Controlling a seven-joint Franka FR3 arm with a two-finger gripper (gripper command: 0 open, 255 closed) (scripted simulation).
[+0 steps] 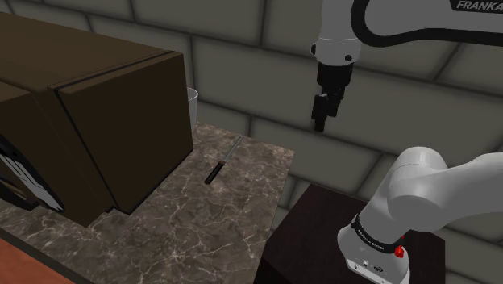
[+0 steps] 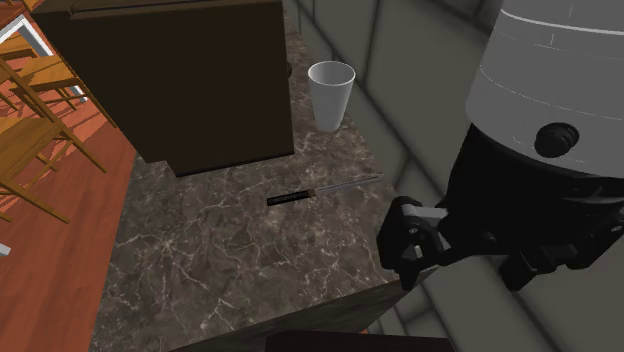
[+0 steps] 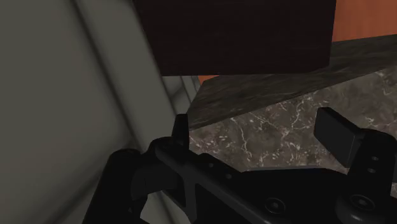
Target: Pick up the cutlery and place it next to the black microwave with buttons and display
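Dark brown and boxy, the microwave (image 1: 121,121) takes up most of the veined marble counter (image 1: 201,218). The white arm holds its black gripper (image 1: 321,123) high in front of the tiled wall and off the counter's edge. In the wrist view its fingers (image 3: 340,133) stand well apart with nothing between them. A pale cup (image 2: 331,90) stands by the microwave's back corner. The cutlery is a slim knife (image 2: 325,189) with a black handle, lying flat on open marble near the microwave but not touching it. In the shoulder view it lies down and to the left of the jaws, its long axis running from the handle towards the wall. The jaws would probably need to straddle that line.
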